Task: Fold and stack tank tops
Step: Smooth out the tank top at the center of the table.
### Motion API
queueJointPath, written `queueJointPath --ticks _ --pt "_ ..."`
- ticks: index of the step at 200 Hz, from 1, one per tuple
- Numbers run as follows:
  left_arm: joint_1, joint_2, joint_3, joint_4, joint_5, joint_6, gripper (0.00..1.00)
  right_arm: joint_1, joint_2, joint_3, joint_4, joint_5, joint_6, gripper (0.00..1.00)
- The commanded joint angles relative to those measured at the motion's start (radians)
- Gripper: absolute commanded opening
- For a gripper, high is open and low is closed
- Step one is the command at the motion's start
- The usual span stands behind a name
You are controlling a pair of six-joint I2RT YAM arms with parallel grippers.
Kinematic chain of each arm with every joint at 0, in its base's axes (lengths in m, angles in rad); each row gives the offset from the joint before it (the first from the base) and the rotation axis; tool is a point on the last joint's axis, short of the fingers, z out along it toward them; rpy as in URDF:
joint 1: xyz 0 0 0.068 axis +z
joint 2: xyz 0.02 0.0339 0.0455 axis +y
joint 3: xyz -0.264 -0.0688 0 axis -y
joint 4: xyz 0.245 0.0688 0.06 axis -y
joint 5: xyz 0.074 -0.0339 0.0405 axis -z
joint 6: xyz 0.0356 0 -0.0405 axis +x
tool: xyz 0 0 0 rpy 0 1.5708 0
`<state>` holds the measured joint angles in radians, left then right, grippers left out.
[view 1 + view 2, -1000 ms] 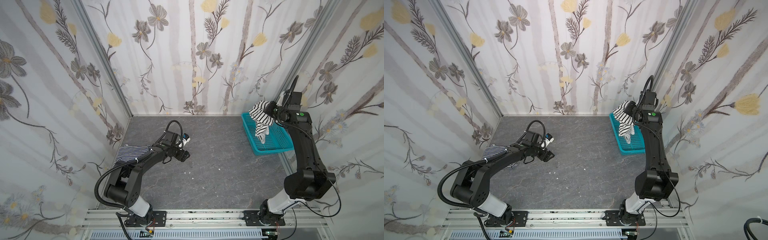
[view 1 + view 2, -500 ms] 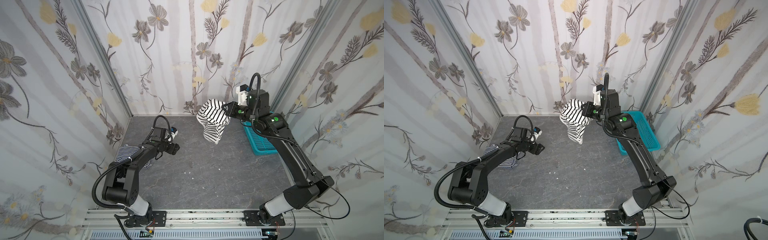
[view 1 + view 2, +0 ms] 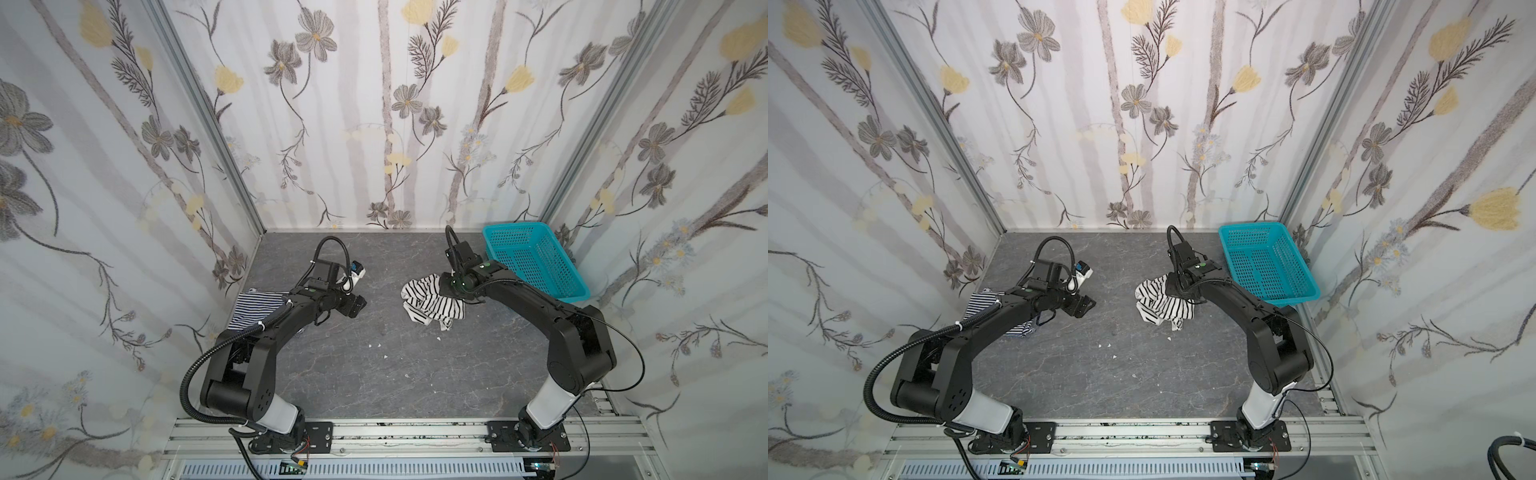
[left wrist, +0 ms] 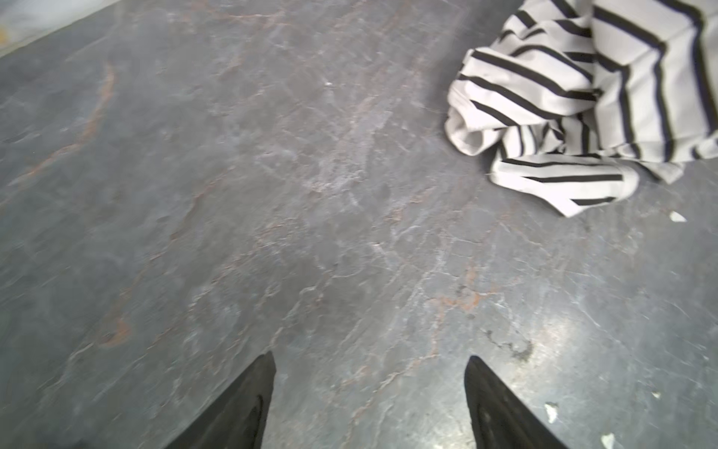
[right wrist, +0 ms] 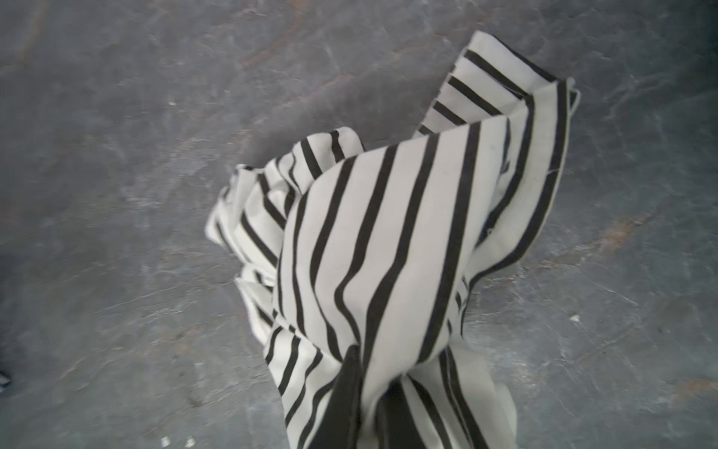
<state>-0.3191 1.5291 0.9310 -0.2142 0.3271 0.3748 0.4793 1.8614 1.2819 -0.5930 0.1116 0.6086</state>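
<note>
Right wrist view: the right gripper [image 5: 369, 404] pinches a fold of the wide-striped tank top [image 5: 388, 233], crumpled on the grey table [image 5: 116, 194]. The left gripper [image 4: 371, 388] gapes empty; the navy-striped tank top [image 3: 257, 309] lies partly under its arm.

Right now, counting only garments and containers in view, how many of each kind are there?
Tank tops: 2 (fine navy-striped tank top, wide black-striped tank top)
Baskets: 1 (turquoise basket)
Total: 3
</note>
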Motion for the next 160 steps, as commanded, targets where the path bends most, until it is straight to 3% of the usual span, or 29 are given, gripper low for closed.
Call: queueJointPath --ticks 1,72,114,160 --pt "-0.062 0.039 0.019 0.006 0.013 0.011 0.79 -0.002 -0.048 -0.061 0.015 0.204 0.008 0.08" --pt "-0.285 0.332 0.287 0.006 0.037 -0.051 0.79 -0.009 -0.071 -0.131 0.057 0.180 0.029 0.09" --pt "-0.383 0.456 0.392 0.008 -0.009 -0.060 0.83 -0.027 -0.063 -0.147 0.079 0.165 0.035 0.13" --pt "-0.460 0.513 0.409 0.046 -0.071 -0.067 0.82 -0.115 -0.102 -0.243 0.205 -0.042 0.036 0.12"
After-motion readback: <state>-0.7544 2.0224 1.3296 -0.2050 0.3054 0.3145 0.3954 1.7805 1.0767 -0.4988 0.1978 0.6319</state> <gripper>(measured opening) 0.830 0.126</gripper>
